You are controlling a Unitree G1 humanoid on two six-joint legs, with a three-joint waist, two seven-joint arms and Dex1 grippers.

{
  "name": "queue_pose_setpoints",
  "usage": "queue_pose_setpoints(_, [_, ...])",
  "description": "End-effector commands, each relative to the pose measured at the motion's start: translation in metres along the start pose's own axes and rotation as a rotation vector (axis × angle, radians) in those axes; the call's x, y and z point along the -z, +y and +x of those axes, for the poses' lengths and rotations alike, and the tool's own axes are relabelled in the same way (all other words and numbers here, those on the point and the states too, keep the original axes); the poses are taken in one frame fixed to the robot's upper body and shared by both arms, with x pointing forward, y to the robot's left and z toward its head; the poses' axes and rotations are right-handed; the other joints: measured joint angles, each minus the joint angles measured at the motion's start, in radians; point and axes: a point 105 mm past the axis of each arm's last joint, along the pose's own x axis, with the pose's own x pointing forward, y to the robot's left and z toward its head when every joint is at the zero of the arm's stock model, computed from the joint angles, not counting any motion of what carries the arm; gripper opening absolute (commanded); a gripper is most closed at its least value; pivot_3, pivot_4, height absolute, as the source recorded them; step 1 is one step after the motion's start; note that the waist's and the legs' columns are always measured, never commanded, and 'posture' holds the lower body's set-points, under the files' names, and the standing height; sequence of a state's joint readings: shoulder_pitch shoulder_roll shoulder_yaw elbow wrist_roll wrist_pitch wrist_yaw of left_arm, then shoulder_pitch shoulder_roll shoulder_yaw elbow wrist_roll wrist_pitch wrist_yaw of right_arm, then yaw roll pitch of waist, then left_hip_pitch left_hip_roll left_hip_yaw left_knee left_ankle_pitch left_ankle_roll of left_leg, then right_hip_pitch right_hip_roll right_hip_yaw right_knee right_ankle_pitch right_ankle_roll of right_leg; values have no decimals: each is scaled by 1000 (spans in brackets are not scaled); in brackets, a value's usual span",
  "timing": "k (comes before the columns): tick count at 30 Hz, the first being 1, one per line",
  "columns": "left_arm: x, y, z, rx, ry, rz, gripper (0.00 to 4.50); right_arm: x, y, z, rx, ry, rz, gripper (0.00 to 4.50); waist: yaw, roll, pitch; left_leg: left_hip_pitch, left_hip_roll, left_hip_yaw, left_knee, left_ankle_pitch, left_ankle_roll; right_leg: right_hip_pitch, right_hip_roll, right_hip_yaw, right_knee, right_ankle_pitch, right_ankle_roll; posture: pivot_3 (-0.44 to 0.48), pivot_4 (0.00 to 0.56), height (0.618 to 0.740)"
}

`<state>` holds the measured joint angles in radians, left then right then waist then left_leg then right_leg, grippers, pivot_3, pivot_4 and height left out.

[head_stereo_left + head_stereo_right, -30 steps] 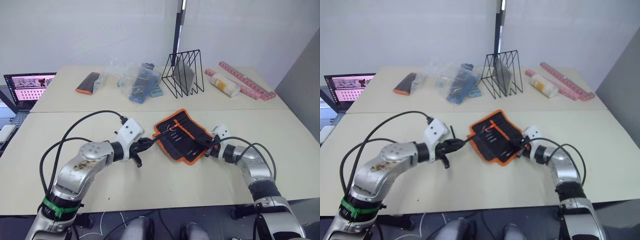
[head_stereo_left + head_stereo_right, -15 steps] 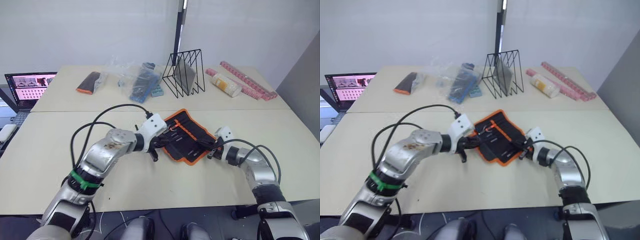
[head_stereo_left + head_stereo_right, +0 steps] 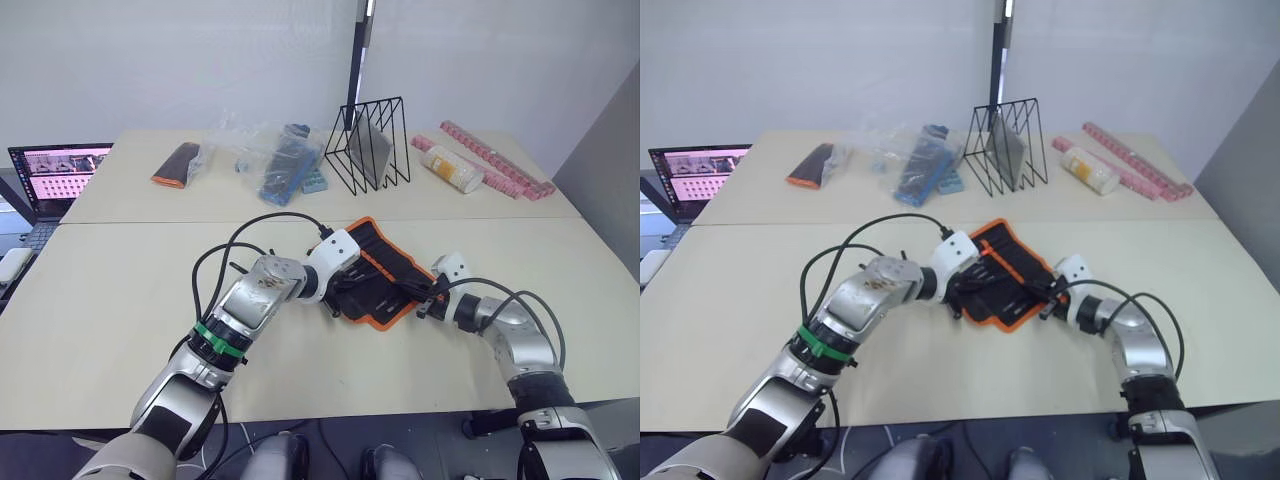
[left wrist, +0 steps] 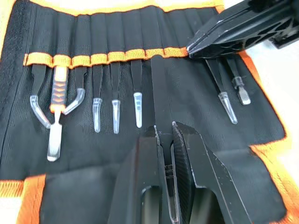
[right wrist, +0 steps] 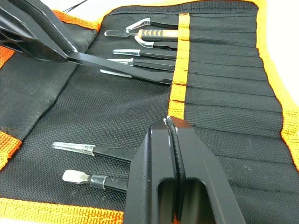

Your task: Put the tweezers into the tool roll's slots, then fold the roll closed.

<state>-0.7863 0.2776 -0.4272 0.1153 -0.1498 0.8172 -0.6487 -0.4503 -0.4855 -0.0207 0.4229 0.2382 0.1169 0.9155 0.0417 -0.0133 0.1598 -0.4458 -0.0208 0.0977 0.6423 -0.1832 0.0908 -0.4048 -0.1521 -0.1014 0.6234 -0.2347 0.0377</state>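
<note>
Left wrist view: my left gripper, closed on a black tweezer, holds it lengthwise along the tool roll, its far end at the orange slot band; my right gripper, closed empty, presses the roll beside that band

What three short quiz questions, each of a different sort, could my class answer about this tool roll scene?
1. True or false: the left end effector is shut on a tweezer whose far end is at the orange slot band.
2. Multiple choice: the right end effector is (A) above the open tool roll, (B) at the wire rack, (C) on the laptop.
3. Fill in: the capped tweezers already stowed sit in the roll's ____.

Key: 1 true; 2 A; 3 slots.
</note>
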Motion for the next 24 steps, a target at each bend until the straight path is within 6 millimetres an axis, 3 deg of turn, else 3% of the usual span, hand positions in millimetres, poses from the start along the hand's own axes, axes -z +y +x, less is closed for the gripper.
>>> queue_pose_setpoints(1, [-13,0,4,-9,-39,52,67,7,-6,-8,38,28,12,0,0,0,0,0,0,0,0,0,0,0,0,0,0,0,0,0,150,704])
queue_pose_setpoints(16, [-20,-4,26,16,-85,55,67,9,-5,-7,41,34,14,0,0,0,0,0,0,0,2,0,0,0,0,-2,1,0,0,0,150,704])
queue_pose_setpoints(24, [-26,5,50,-5,-91,89,67,14,-3,-7,45,42,23,0,1,0,0,-1,0,0,3,-2,4,1,-1,-7,1,0,0,0,150,704])
